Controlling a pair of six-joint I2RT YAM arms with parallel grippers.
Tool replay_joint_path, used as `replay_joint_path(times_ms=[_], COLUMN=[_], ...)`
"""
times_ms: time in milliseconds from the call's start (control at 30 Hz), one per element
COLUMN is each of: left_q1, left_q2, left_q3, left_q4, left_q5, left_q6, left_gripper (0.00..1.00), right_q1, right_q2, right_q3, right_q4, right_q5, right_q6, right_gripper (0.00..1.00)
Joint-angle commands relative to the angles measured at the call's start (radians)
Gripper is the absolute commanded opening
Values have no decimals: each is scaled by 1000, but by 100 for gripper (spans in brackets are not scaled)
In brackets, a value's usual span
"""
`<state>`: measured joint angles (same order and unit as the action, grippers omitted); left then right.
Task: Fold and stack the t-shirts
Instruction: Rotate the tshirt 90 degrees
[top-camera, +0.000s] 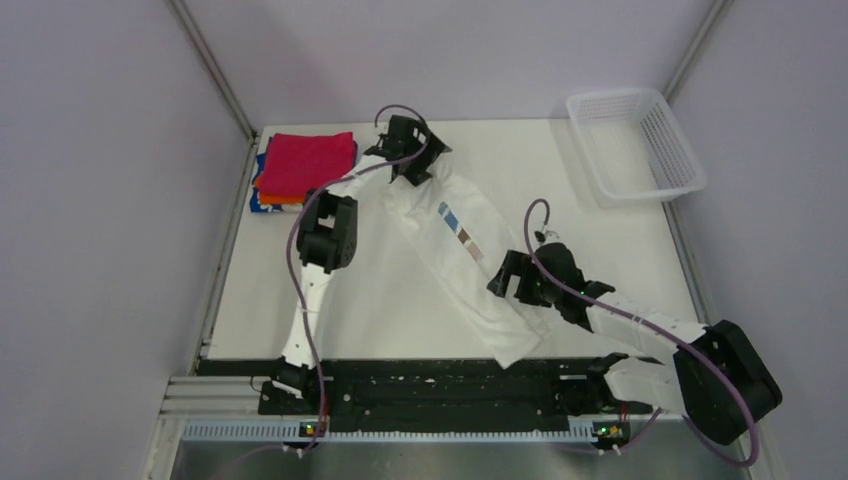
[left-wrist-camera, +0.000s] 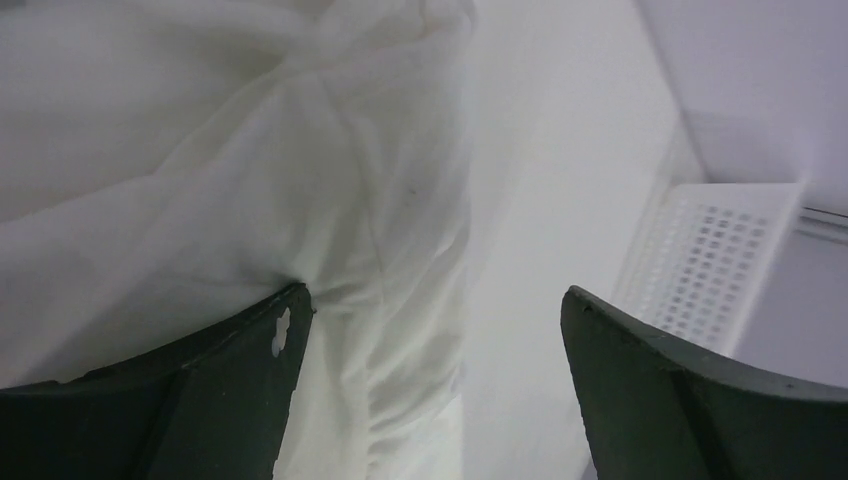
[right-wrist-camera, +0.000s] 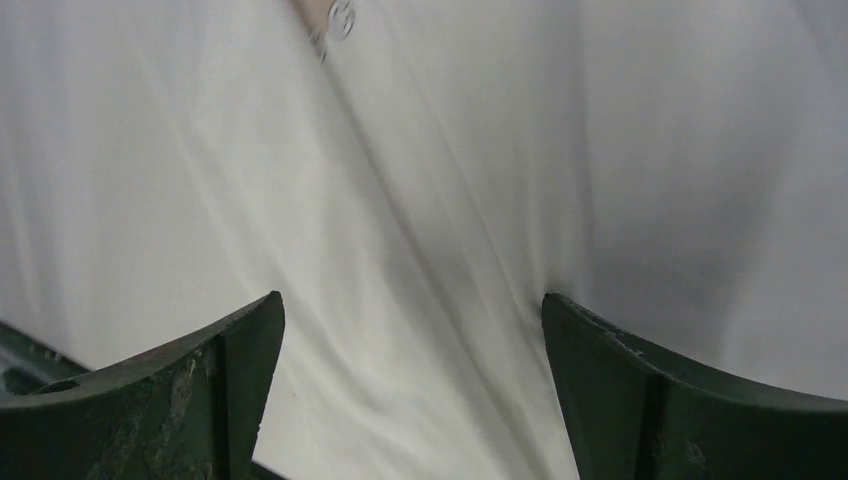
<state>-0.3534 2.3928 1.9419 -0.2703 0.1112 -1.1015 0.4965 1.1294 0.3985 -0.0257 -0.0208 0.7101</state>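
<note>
Your table holds:
- white shirt, laid long and diagonal, striped chest up
- left gripper at its far end, jaws apart, cloth against one finger
- right gripper over its near end, jaws apart
- red shirt, folded, atop orange and blue ones, far-left corner
- basket, far-right corner

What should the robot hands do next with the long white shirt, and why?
Probably close both grippers on the cloth. The left gripper and right gripper are open at opposite ends of the white striped cloth t-shirt, which lies as a narrow strip, not yet folded short.
</note>
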Motion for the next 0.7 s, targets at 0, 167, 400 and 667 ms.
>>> replay_joint_path(times_ms=[0, 167, 400, 667], left_q1=[-2, -37, -64, -62], left_q2=[342, 516, 474, 317], left_q3=[398, 585, 589, 591], left_q4=[77, 407, 518, 408], left_q5=[119, 103, 0, 87], left_q6=[-114, -288, -186, -19], left_gripper=[99, 99, 99, 98], right_q1=[147, 272, 329, 328], right_q2=[60, 185, 209, -31], right_q3=[-1, 89, 166, 175], right_q4=[0, 119, 138, -88], right_q5=[-194, -286, -291, 88], right_q6=[-14, -125, -195, -96], right_gripper=[99, 99, 99, 99])
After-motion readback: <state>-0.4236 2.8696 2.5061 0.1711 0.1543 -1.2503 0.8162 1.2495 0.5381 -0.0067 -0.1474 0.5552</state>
